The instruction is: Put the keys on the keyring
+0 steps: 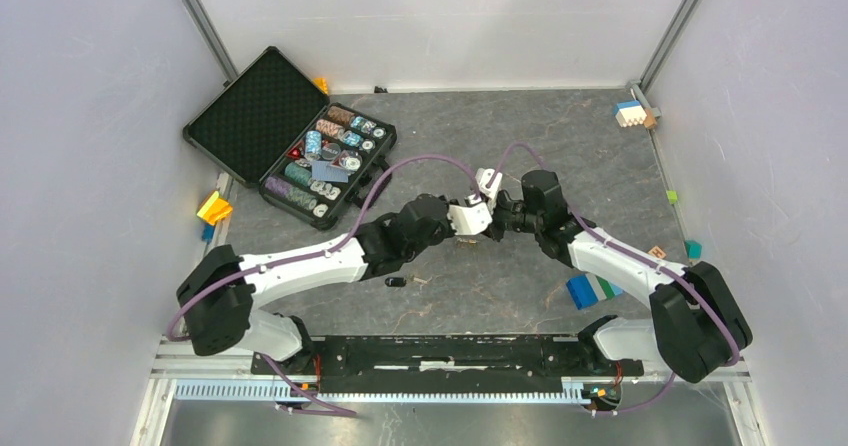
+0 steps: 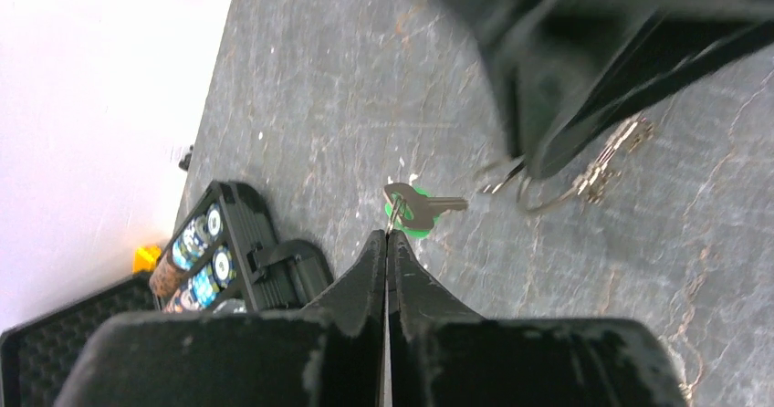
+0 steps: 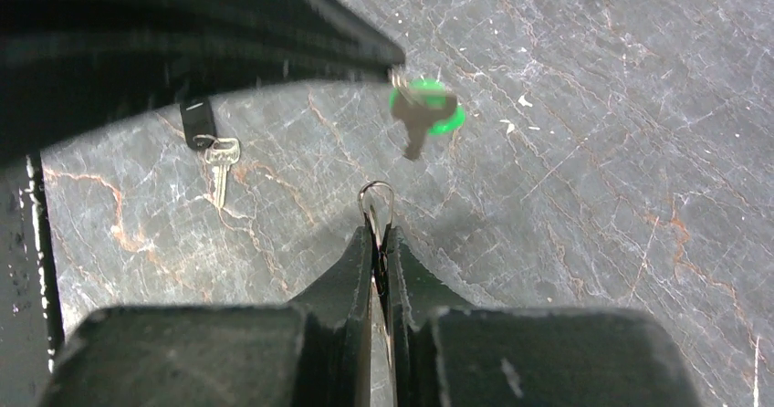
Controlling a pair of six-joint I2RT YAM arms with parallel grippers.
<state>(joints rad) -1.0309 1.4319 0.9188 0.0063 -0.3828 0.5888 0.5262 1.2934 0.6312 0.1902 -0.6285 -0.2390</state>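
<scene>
Right of the black case [image 1: 290,151], the left gripper [image 2: 388,238] is pinching the green-headed key [image 2: 413,208] at its tips, facing the right gripper [image 3: 377,235], which is pinching the keyring [image 3: 376,195]. Black-headed key [image 3: 199,124] is lying on the table [image 1: 560,126], right of the case too, nearer the arm bases.

Two white-and-black arms [image 1: 300,261], purple cables [image 1: 430,158].
</scene>
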